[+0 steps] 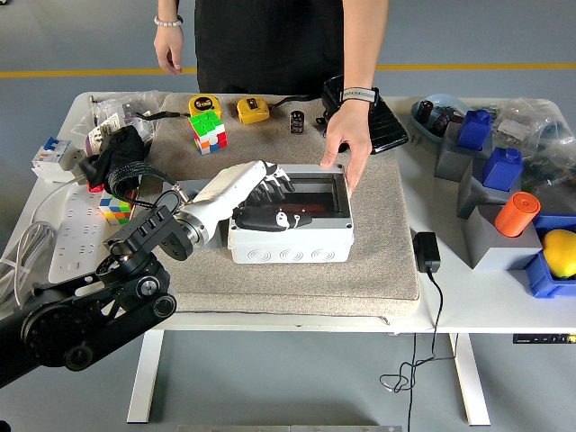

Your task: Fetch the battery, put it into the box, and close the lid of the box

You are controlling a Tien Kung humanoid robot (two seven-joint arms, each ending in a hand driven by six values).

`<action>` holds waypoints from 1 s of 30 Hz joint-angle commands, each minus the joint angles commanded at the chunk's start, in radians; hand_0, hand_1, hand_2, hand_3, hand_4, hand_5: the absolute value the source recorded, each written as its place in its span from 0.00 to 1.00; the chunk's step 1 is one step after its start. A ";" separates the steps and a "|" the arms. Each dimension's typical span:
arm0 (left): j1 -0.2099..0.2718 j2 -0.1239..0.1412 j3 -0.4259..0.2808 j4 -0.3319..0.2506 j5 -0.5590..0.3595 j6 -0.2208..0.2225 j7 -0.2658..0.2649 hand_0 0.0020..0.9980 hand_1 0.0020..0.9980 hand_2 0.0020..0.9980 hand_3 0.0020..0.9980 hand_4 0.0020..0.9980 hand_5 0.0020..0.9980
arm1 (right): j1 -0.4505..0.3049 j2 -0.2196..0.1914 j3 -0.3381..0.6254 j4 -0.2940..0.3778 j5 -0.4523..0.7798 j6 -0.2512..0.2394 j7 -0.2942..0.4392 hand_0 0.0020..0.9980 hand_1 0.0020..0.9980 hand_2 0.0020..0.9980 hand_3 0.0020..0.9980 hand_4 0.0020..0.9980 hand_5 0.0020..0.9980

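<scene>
While a person's hand (346,147) steadies the box (290,219) from behind, the left hand (273,184) lies on its lid (297,193), fingers curled.

Matt grey plastic box (290,241), glossy clear lid (301,193), rough cloth mat (382,243).

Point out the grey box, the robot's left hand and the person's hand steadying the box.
grey box (288,245): head view, on its front wall.
left hand (270,184): head view, fingers pressing the lid.
person's hand (347,148): head view, back of hand at the box's far right corner.
</scene>
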State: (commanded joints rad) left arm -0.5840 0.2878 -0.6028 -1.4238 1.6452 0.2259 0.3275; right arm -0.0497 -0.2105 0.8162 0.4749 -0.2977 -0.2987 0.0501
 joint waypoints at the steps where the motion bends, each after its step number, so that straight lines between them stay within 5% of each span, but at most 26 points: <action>1: 0.002 0.000 0.001 0.003 -0.003 0.003 -0.005 0.36 0.50 0.55 0.59 1.00 0.58 | 0.000 0.000 -0.001 0.000 0.000 0.000 0.000 0.60 0.62 0.64 0.56 0.96 0.51; 5: 0.026 0.001 -0.029 -0.005 -0.038 0.047 -0.055 0.36 0.52 0.57 0.60 1.00 0.58 | 0.001 -0.003 -0.003 0.001 0.000 -0.002 0.001 0.60 0.62 0.64 0.56 0.96 0.51; 11: 0.119 -0.015 -0.178 -0.007 -0.246 0.185 -0.269 0.40 0.58 0.60 0.60 1.00 0.57 | -0.001 -0.001 -0.010 -0.001 0.003 -0.001 0.002 0.60 0.63 0.64 0.56 0.96 0.51; 15: 0.173 -0.027 -0.298 0.016 -0.415 0.200 -0.411 0.40 0.58 0.60 0.60 1.00 0.57 | -0.002 0.001 -0.013 -0.005 0.005 0.000 0.001 0.60 0.63 0.64 0.56 0.96 0.51; 16: 0.181 -0.028 -0.328 0.023 -0.461 0.198 -0.438 0.54 0.62 0.62 0.61 1.00 0.57 | -0.002 0.001 -0.013 -0.005 0.005 0.000 0.001 0.60 0.62 0.64 0.56 0.96 0.51; 17: 0.190 -0.027 -0.356 0.034 -0.499 0.191 -0.457 0.54 0.62 0.62 0.61 1.00 0.57 | -0.002 0.002 -0.012 -0.005 0.006 0.001 0.001 0.60 0.62 0.64 0.56 0.96 0.51; 24: 0.228 -0.016 -0.497 0.105 -0.790 0.129 -0.482 0.55 0.61 0.62 0.61 1.00 0.57 | 0.003 0.006 -0.008 -0.010 0.009 0.006 -0.004 0.60 0.63 0.64 0.56 0.96 0.51; 30: 0.265 -0.018 -0.541 0.116 -0.862 0.113 -0.482 0.53 0.60 0.61 0.60 1.00 0.57 | 0.005 0.010 -0.008 -0.016 0.014 0.011 -0.009 0.60 0.62 0.64 0.56 0.96 0.51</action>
State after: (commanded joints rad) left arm -0.3185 0.2699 -1.1440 -1.3077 0.7835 0.3387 -0.1549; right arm -0.0442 -0.2001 0.8083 0.4589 -0.2837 -0.2875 0.0409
